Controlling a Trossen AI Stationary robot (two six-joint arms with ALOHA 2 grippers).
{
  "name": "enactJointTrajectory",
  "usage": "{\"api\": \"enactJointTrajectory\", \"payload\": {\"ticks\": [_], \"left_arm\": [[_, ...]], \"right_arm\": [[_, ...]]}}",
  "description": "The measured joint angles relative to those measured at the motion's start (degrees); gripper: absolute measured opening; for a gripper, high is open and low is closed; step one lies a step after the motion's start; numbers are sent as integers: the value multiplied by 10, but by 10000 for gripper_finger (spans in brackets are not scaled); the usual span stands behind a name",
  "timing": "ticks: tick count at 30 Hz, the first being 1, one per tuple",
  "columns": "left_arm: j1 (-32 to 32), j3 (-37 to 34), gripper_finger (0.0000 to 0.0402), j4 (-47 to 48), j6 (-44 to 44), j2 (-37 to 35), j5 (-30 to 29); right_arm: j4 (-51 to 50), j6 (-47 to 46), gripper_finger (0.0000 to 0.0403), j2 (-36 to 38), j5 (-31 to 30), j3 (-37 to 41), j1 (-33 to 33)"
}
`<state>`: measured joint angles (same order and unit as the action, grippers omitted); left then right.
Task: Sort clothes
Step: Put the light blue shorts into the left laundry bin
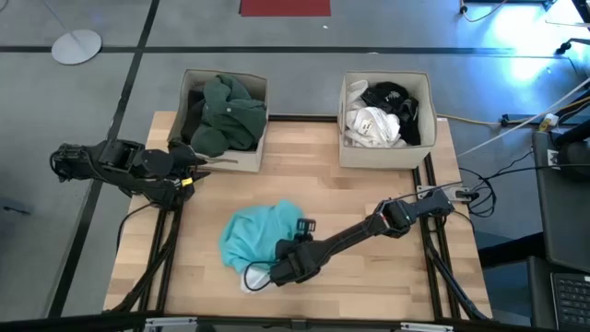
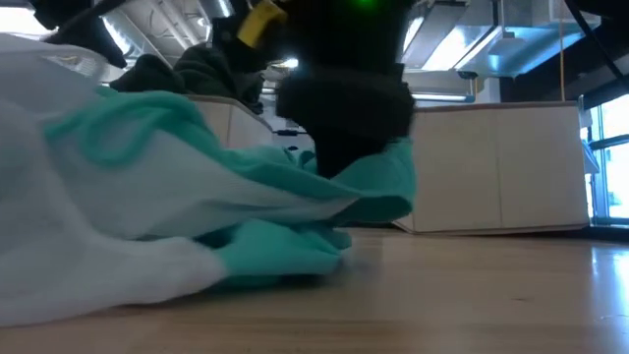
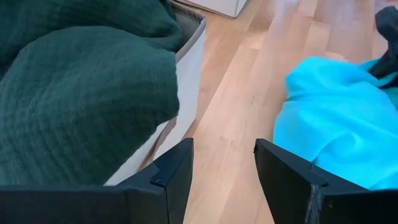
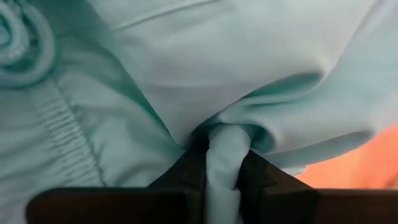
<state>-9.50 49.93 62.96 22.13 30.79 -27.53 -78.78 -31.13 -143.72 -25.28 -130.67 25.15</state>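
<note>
- The wooden table (image 1: 369, 277) filled the centre of the high view, with both arms reaching over it.
- Two beige fabric boxes stood along the table's upper edge. The left box (image 1: 249, 159) held a dark green garment (image 1: 226, 115) heaped above its rim. The right box (image 1: 422, 88) held a white garment (image 1: 373, 127) and a black garment (image 1: 396, 97).
- The turquoise garment (image 1: 258, 235) lay crumpled on the table at lower centre of the high view, outside both boxes. In the low view it spread across the left half of the frame, resting on the wood.
- The right gripper (image 1: 281, 270) sat at the lower right edge of the turquoise garment. Its fingers were pinched on a fold of that cloth, as the right wrist view showed.
- The left gripper (image 1: 195, 166) lay at centre left of the high view, just beside the left box's lower left corner. Its fingers (image 3: 174, 171) stood apart, holding nothing, with bare wood between them.
</note>
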Motion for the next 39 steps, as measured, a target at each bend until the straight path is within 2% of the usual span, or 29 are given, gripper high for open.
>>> {"api": "enactJointTrajectory", "payload": {"ticks": [5, 8, 11, 16, 22, 25, 31, 39], "left_arm": [[0, 0, 162, 0, 0, 0, 0], [0, 0, 162, 0, 0, 0, 0], [0, 0, 162, 0, 0, 0, 0], [0, 0, 162, 0, 0, 0, 0], [0, 0, 162, -1, -5, 0, 0], [0, 0, 162, -1, -5, 0, 0], [0, 0, 162, -1, -3, 0, 0], [0, 0, 162, 0, -3, 0, 0]], "right_arm": [[24, -19, 90, 0, 49, -7, -2], [8, -24, 135, 1, 112, -30, -4], [1, -31, 185, 13, 131, -38, -4], [7, -47, 274, 45, 143, -41, -4], [85, -12, 353, 64, 97, -41, -4], [158, 33, 369, 61, 51, -40, -7], [312, 74, 374, 56, 41, 2, -30], [424, 75, 374, 45, 43, 77, -67]]}}
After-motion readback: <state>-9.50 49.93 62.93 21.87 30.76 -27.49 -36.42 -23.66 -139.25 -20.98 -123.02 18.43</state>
